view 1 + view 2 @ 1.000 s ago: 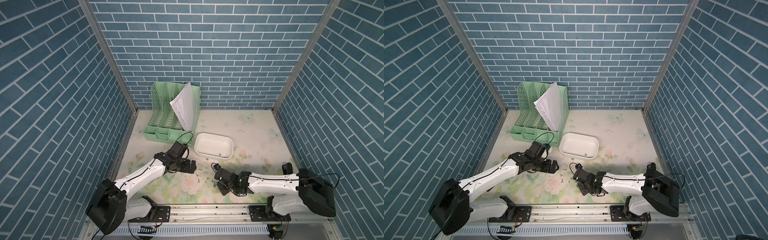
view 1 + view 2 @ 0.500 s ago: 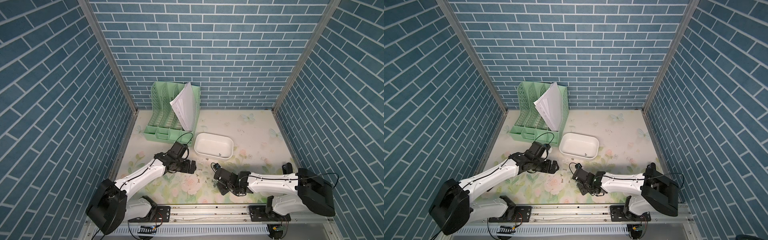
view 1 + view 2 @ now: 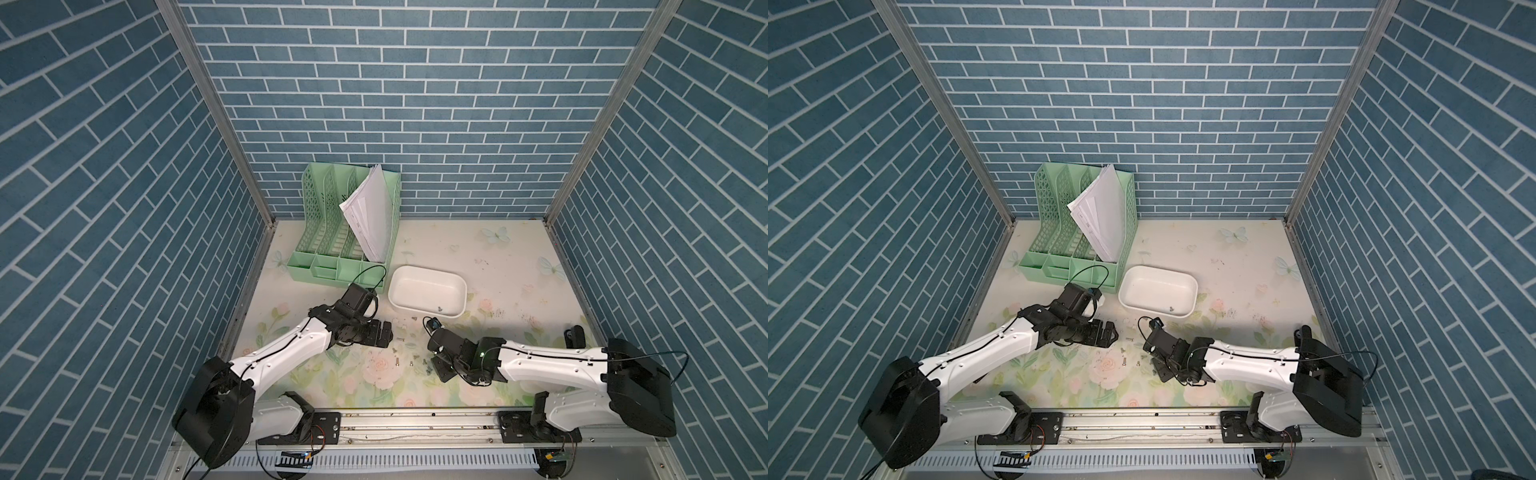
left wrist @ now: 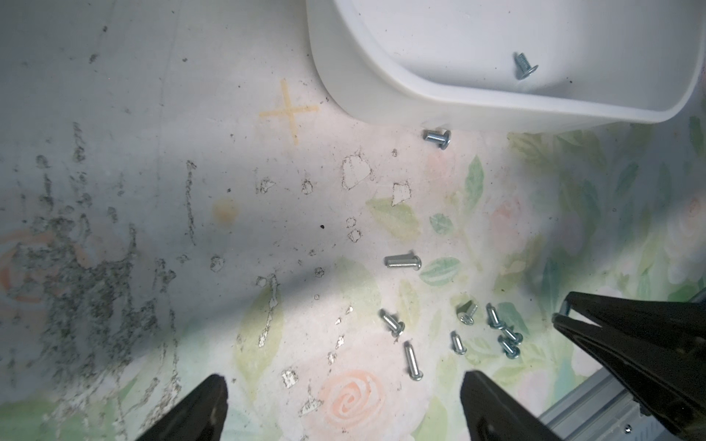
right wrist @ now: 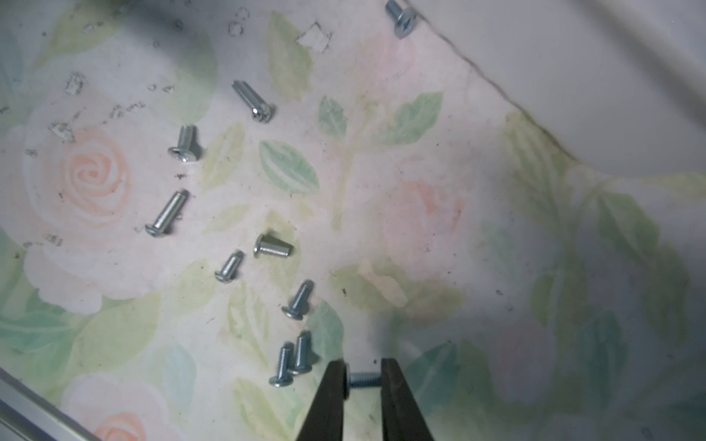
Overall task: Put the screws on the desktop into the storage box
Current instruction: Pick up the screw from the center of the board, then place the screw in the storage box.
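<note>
Screw in hand, box ahead: the right gripper [image 5: 363,372] has its two dark fingers pressed in on a single screw [image 5: 366,379], low over the flowered desktop [image 3: 478,249]. The screw lies crosswise in the grip, its threaded shank bridging the gap from one finger to the other.

The coming move most likely turns on one line. The storage box [image 3: 419,291] sits on the far side of that gripper, nearly straight beyond it toward the back wall and close by. A lift and a short carry away from the robot should bring the catch over the near rim.

The left gripper [image 4: 344,382] holds nothing, its fingers spread wide. It hovers over the scuffed left part of the desktop, about as near the box as its partner.

The remaining screws [image 5: 273,246] are bright, zinc-coloured metal with round heads and fine threads (each slimmer than a gripper finger). They lie flat and point every which way, loosely scattered just left of the right gripper. A stray one [image 4: 437,138] rests just beside the box's near wall, and one screw [image 4: 523,68] is already inside.

The box is smooth white plastic, shallow, with rounded corners. The desktop is matte, its print worn and speckled dark in places. At the far left stands a mint-green file rack [image 3: 332,249] with white papers [image 3: 370,216] leaning in it.
</note>
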You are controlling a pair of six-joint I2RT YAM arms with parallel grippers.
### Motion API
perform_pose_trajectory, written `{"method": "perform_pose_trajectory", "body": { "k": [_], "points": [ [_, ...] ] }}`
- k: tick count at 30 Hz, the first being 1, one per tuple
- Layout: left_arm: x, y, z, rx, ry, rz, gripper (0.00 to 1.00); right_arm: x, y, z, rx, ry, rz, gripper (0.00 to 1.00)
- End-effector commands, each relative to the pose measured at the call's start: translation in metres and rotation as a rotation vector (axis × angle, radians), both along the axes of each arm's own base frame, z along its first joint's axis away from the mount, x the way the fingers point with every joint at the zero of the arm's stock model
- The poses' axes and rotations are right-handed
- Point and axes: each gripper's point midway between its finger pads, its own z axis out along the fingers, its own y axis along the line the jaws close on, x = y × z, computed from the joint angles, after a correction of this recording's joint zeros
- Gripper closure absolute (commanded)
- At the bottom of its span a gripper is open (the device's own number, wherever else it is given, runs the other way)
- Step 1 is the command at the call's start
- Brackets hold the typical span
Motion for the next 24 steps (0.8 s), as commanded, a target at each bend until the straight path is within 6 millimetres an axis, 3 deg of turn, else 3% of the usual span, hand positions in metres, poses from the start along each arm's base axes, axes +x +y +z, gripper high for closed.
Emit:
{"method": "perform_pose_trajectory", "body": {
  "k": [1,9,20,22,24],
  "points": [
    [0.001,0.001,-0.003,0.002,0.002,-0.004,0.00,0.019,-0.005,0.025,0.003,-0.069,-0.011,0.82],
    [0.000,0.001,-0.002,-0.004,0.004,-0.003,0.00,0.067,-0.016,0.057,0.031,-0.153,-0.055,0.83],
    [-0.002,-0.003,-0.001,-0.031,0.012,0.006,0.00,0.133,-0.023,0.070,0.070,-0.201,-0.098,0.82],
    [-0.002,-0.002,0.000,-0.031,0.011,0.005,0.00,0.141,-0.022,0.068,0.069,-0.202,-0.101,0.78],
    [-0.002,-0.002,-0.001,-0.029,0.012,0.006,0.00,0.147,-0.023,0.068,0.062,-0.206,-0.107,0.66]
  ]
}}
